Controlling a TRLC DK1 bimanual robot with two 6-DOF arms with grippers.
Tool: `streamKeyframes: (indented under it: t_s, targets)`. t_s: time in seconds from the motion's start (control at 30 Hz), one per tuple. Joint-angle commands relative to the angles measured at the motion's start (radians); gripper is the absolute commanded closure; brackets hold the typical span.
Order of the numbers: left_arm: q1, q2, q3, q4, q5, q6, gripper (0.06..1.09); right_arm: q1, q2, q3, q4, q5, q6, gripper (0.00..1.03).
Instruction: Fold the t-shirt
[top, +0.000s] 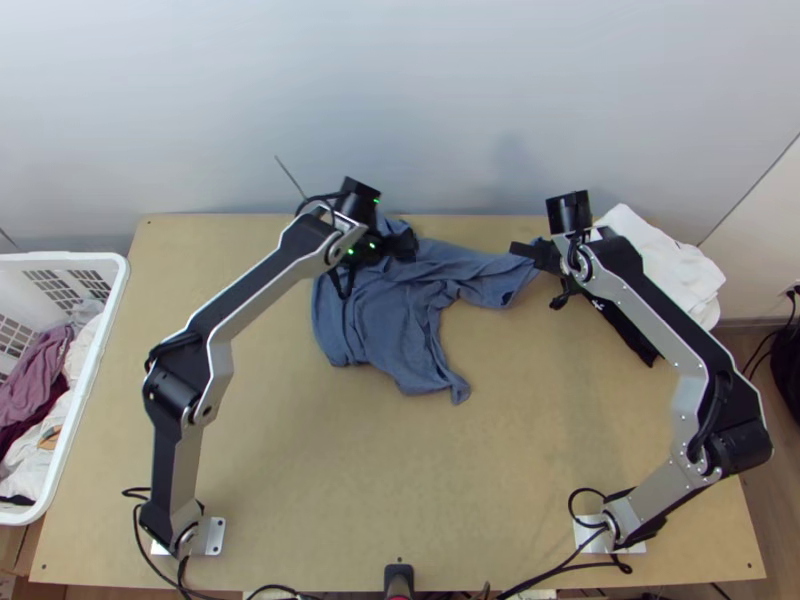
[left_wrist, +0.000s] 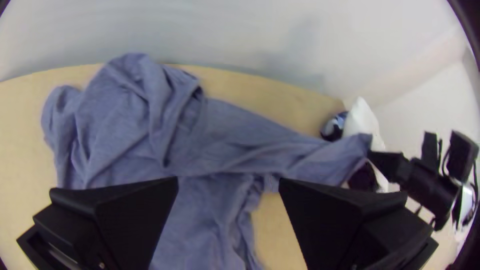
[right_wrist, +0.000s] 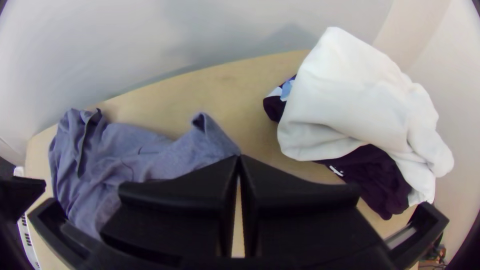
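Looks to me like a straightening-out step, no real fold made so far. The t-shirt is bunched at the far side of the table, left of the middle, with one strip of it drawn out to the right. Can't tell if that strip is a sleeve or part of the hem

I'd hold the right end where it is and get the left gripper onto a single edge or corner of the heap, not a fat wad of folds. Then I'd pull the ends apart gently, lift a bit and lay it down towards the near side, where the body already hangs loose. Go easy on the tension imo, that corner grip is tiny and could slip. Also mind the white cloth and the dark garment at the far right, pretty close to that end

Jaws: the left one is wide open over the shirt, nothing between its fingers, and I can't tell if it's touching cloth. The right gripper is closed, fingertips together, and seems to be pinching just the very tip of the strip
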Motion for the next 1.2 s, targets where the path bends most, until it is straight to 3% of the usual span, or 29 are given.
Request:
streamKeyframes:
  t_s: [0.0,0.2,0.63,0.83,0.93,1.1,1.17]
  targets:
    - [-0.163,-0.061,0.017,-0.197,0.075,0.148,0.11,-0.027,0.007,-0.037,0.023,-0.019,0.009,1.00]
    - [-0.273,0.001,0.017,-0.327,0.075,0.240,0.11,-0.029,-0.002,-0.019,0.023,-0.025,0.013,1.00]
    - [-0.398,0.199,0.201,-0.471,0.026,0.229,0.11,-0.049,-0.022,-0.042,0.024,-0.040,0.016,1.00]
    - [-0.421,0.255,0.203,-0.507,0.026,0.209,0.17,-0.054,-0.028,-0.036,0.026,-0.045,0.015,1.00]
    - [-0.421,0.281,0.201,-0.528,0.026,0.186,0.26,-0.055,-0.036,-0.037,0.024,-0.046,0.013,1.00]
    - [-0.415,0.315,0.203,-0.524,0.000,0.165,0.26,-0.055,-0.049,-0.039,0.026,-0.048,0.012,1.00]
    - [-0.413,0.314,0.203,-0.496,-0.019,0.140,0.39,-0.055,-0.057,-0.039,0.024,-0.048,0.012,1.00]
